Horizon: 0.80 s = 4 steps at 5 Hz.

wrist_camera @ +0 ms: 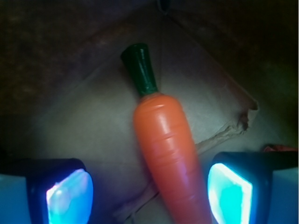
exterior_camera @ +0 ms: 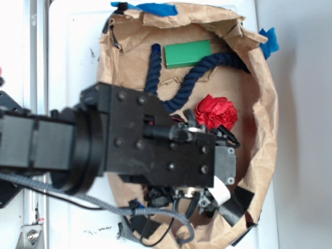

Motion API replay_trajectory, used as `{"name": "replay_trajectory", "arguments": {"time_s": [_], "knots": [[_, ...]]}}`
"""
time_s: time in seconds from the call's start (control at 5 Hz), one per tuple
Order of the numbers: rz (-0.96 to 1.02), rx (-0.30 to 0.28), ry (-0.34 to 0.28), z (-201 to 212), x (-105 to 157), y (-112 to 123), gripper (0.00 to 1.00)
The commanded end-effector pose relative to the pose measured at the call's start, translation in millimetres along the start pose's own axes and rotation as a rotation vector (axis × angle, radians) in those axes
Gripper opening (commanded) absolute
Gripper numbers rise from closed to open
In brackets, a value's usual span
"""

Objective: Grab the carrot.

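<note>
The carrot [wrist_camera: 166, 144] lies on brown paper in the wrist view, glossy orange with a dark green stem pointing up the frame. Its narrow end runs down between my two glowing blue pads [wrist_camera: 70, 198]. My gripper [wrist_camera: 149, 196] is open; the carrot lies nearer the right pad, with a wide gap to the left one. I cannot tell whether the right pad touches it. In the exterior view the black arm and gripper [exterior_camera: 223, 194] cover the carrot completely.
A crumpled brown paper bag [exterior_camera: 264, 104] forms a walled nest on the white table. Inside it lie a red paper ball [exterior_camera: 217, 112], a green block [exterior_camera: 188, 53] and a dark blue rope [exterior_camera: 187, 85]. Blue tape [exterior_camera: 268, 42] holds the bag's far edge.
</note>
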<state>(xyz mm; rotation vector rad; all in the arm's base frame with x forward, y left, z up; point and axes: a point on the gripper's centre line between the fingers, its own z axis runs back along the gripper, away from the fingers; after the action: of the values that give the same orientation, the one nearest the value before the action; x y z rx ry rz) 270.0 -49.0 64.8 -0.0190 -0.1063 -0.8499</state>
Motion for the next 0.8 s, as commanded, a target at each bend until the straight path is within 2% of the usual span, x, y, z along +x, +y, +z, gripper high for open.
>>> {"name": "replay_trajectory", "arguments": {"time_s": [0.0, 0.2, 0.4, 0.6], "knots": [[-0.017, 0.007, 0.010, -23.6, -5.9, 6.3, 1.00], [-0.004, -0.011, 0.048, -44.7, -11.7, 7.4, 0.49], [0.013, -0.008, 0.027, -38.6, -9.7, 5.1, 0.00], [0.057, -0.007, -0.019, -13.8, -13.3, 10.0, 0.00]]}}
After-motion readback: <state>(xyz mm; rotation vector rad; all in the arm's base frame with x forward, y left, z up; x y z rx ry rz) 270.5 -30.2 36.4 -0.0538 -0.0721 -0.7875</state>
